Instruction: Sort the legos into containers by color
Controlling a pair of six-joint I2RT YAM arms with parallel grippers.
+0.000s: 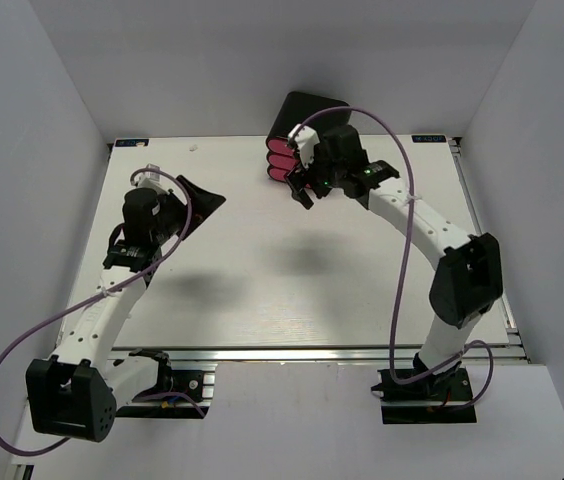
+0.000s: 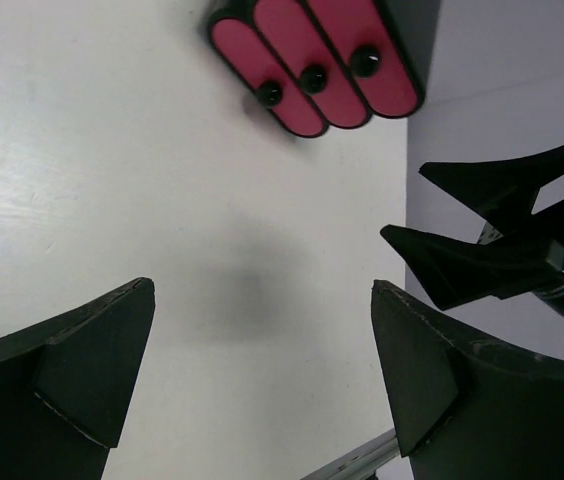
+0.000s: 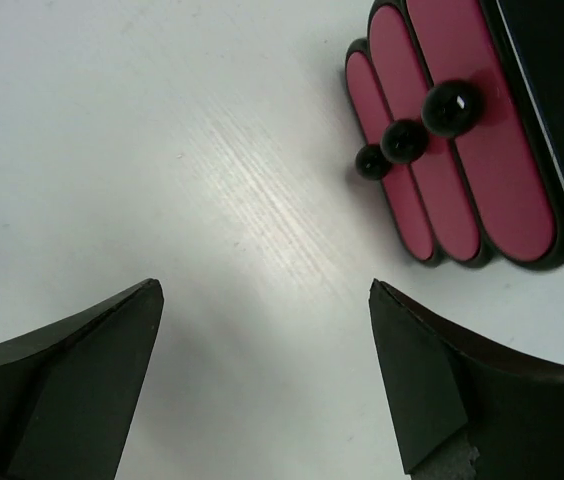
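Note:
The containers are three magenta-pink drawers (image 1: pixel 280 160) with black knobs, set in a glossy black box (image 1: pixel 312 108) at the back middle of the table. All three look pushed in. They also show in the left wrist view (image 2: pixel 312 62) and the right wrist view (image 3: pixel 442 150). My right gripper (image 1: pixel 298 186) hovers open and empty just in front of the drawers (image 3: pixel 265 286). My left gripper (image 1: pixel 206 212) is open and empty over bare table at the left (image 2: pixel 262 288). No legos show in any view.
The white table (image 1: pixel 292 280) has metal rails along its front and right edges. White walls close in the left, back and right sides. The right gripper's black fingers (image 2: pixel 492 225) show at the right edge of the left wrist view.

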